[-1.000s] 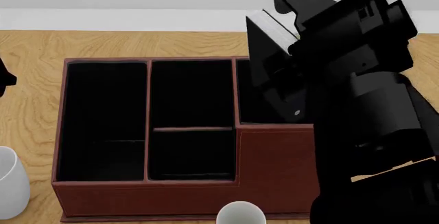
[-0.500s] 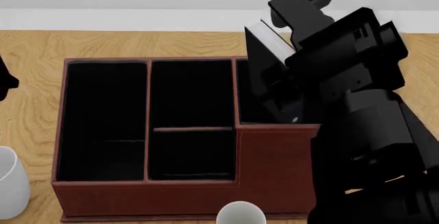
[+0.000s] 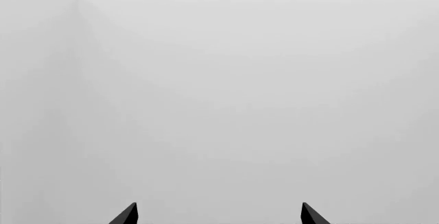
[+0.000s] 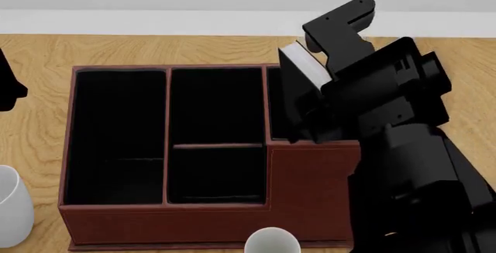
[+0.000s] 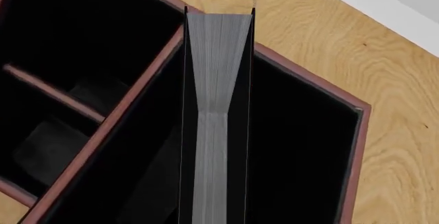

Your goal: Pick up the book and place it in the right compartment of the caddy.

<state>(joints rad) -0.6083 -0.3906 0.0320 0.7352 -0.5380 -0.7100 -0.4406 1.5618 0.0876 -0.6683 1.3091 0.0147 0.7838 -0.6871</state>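
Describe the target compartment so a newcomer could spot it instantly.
Start at the large reddish-brown leather-look caddy on the wooden table. Go to its end under the right arm's tool, which holds the thick black book. That black-lined right compartment alone has a raised front wall; its neighbours sit lower.

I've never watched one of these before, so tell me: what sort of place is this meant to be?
Probably a desk or study, rendered by computer. A reddish-brown leather-look organiser with black-lined compartments sits on a pale wood-grain tabletop, white mugs stand near it, and the right pincer holds a thick black hardcover book.
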